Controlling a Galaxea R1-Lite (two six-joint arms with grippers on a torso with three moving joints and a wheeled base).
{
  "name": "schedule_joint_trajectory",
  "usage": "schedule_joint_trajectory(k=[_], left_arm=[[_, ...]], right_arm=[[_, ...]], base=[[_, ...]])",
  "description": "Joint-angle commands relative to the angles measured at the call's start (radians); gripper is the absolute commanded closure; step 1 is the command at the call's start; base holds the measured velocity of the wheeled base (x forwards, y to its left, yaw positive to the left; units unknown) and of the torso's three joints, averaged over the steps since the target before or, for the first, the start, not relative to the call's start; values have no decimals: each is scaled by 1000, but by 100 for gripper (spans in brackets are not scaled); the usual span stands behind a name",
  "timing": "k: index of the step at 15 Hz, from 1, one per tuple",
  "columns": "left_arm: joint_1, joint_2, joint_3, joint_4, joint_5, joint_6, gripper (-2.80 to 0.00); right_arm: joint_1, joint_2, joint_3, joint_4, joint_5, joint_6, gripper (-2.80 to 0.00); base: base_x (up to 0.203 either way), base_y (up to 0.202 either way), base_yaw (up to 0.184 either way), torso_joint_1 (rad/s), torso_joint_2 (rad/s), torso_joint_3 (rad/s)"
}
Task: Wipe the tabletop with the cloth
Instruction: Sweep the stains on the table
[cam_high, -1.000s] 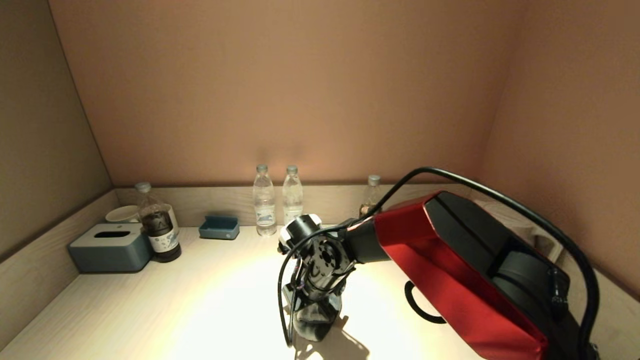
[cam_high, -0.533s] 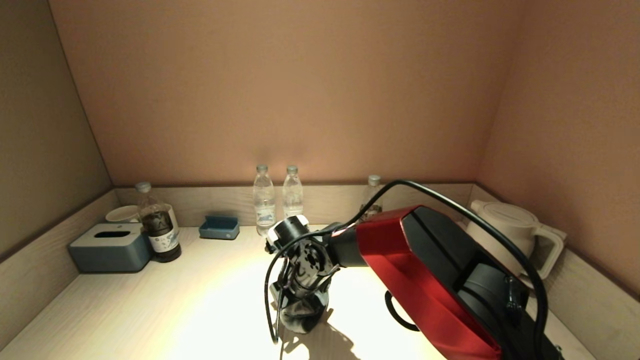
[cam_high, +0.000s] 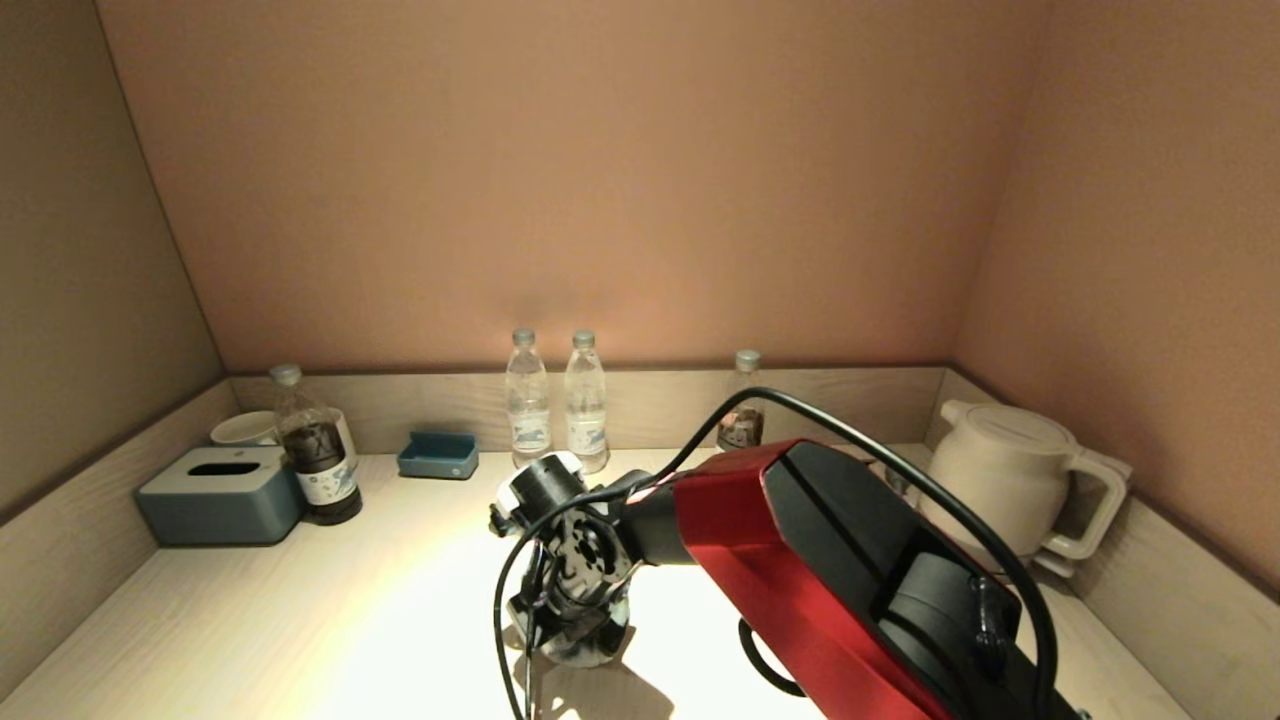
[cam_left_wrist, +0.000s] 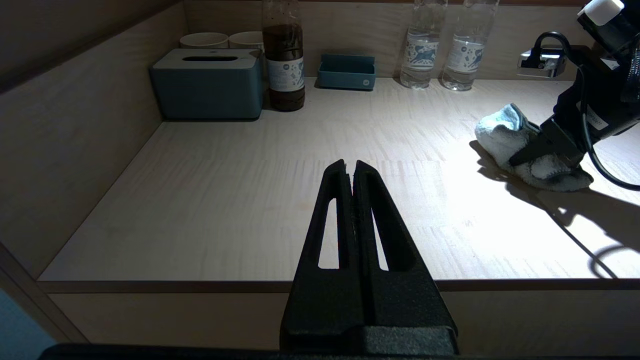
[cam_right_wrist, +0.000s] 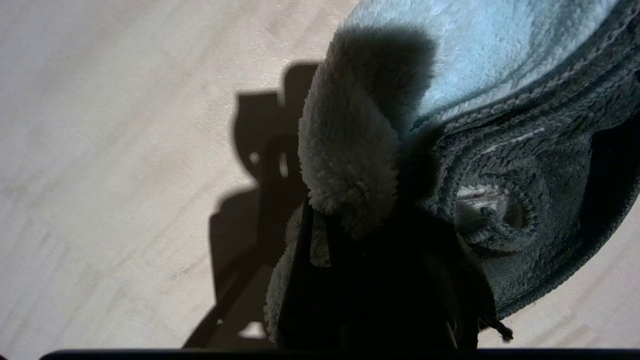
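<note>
Our right gripper (cam_left_wrist: 542, 150) is clamped on the cloth (cam_left_wrist: 505, 137), pressing it onto the table (cam_left_wrist: 250, 200). Our left gripper (cam_left_wrist: 354, 172) hangs closed and empty by the table's near edge.

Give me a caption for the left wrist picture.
Right gripper presses a cloth on the tabletop; left gripper idle.

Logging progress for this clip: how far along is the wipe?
Done: the right gripper is shut on the cloth and has dragged it leftward across the lit middle of the tabletop. In hand: cloth bunched up mid-stroke. Left: the stretch toward the tissue box. Left gripper parked, shut.
</note>
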Motion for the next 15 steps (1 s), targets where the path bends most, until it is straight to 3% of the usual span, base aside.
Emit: schedule_joint_trajectory(k=[1, 4, 7, 11, 15], left_arm=[[0, 0, 0, 0, 0, 0, 0], [0, 0, 0, 0, 0, 0, 0], [0, 0, -2, 0, 0, 0, 0], [0, 0, 0, 0, 0, 0, 0], [0, 0, -2, 0, 0, 0, 0]], right_arm=[[28, -10, -2, -4, 1, 2, 0], [85, -30, 6, 9, -6, 7, 0], [85, -53, 15, 75, -14, 19, 0], [34, -112, 88, 99, -14, 32, 0], [-33, -199, 257, 86, -14, 32, 0]], base=[[0, 0, 0, 0, 0, 0], [0, 0, 0, 0, 0, 0], [0, 0, 0, 0, 0, 0], [0, 0, 0, 0, 0, 0], [0, 0, 0, 0, 0, 0]])
